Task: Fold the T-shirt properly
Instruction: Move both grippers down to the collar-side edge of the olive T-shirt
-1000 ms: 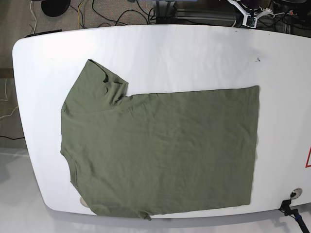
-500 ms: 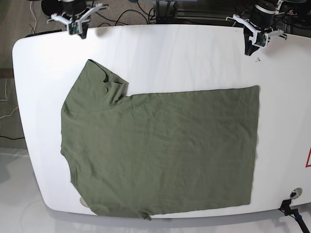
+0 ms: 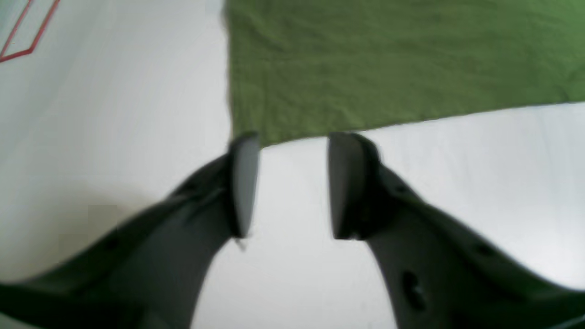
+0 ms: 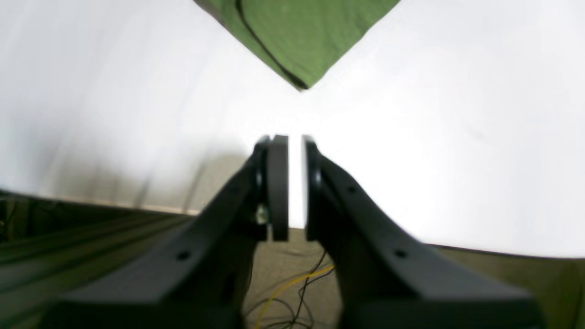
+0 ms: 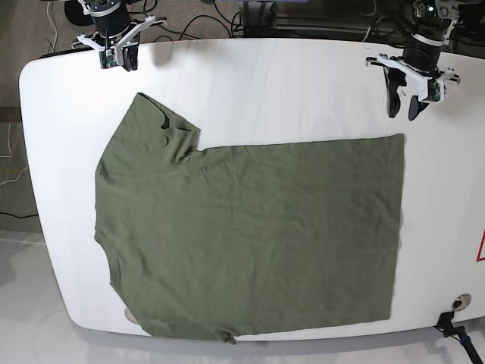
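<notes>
The olive-green T-shirt (image 5: 250,235) lies flat on the white table (image 5: 273,76), with one sleeve (image 5: 159,125) at the back left and its hem on the right. My left gripper (image 5: 402,114) hangs open and empty just behind the shirt's back right corner (image 3: 283,114). In the left wrist view the left gripper (image 3: 292,137) points at that corner. My right gripper (image 5: 121,65) is over the table's back left edge, behind the sleeve. In the right wrist view the right gripper (image 4: 295,139) is almost shut, with a thin gap and nothing in it, short of the sleeve tip (image 4: 297,45).
A red outline mark (image 5: 480,246) is at the table's right edge and also shows in the left wrist view (image 3: 18,36). A small black fitting (image 5: 453,322) sits at the front right corner. Cables (image 5: 182,19) lie on the floor behind the table.
Both arms have come into view from the back and moved out over the table. The left gripper has travelled toward the shirt's back right corner. The shirt has not moved.
</notes>
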Tool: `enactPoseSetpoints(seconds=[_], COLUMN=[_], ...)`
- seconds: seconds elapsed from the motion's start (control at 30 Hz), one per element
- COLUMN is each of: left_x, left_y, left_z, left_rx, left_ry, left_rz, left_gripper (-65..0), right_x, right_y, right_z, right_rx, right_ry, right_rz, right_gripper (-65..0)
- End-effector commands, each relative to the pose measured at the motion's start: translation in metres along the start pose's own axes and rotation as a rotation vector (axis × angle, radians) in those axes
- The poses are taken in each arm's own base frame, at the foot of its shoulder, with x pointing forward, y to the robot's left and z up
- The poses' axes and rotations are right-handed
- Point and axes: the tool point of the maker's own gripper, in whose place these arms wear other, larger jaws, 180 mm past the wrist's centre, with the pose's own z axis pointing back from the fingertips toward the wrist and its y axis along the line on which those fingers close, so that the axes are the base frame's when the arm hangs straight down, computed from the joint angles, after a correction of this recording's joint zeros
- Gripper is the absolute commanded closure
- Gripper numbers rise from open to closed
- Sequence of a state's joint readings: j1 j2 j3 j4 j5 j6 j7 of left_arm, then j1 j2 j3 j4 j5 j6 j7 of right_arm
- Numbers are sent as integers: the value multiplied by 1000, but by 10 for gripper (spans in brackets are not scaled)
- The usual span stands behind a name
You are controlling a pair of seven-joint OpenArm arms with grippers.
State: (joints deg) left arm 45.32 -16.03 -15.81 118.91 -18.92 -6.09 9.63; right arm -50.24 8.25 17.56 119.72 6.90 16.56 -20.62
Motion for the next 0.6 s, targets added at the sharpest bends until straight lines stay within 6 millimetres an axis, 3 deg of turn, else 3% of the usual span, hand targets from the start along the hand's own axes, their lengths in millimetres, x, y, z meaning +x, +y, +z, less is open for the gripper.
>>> enactPoseSetpoints(seconds=[0.0, 0.1, 0.17, 0.57], left_x=[11, 17, 22, 21], left_y=[4, 6, 8, 36], left_z=[-3, -10, -14, -52], left_rx=[11, 14, 21, 88], left_ry=[-28, -41, -57, -68], left_rz=[-17, -19, -20, 11], left_gripper=[-283, -290, -290, -294], right_x=[7, 6, 10, 36], right_y=[-7, -11, -12, -24], right_z=[2, 1, -1, -16], right_rx=[-16, -30, -33, -68], right_ry=[-27, -20, -32, -99], right_rz=[12, 10, 9, 1], right_gripper=[-109, -235, -276, -232])
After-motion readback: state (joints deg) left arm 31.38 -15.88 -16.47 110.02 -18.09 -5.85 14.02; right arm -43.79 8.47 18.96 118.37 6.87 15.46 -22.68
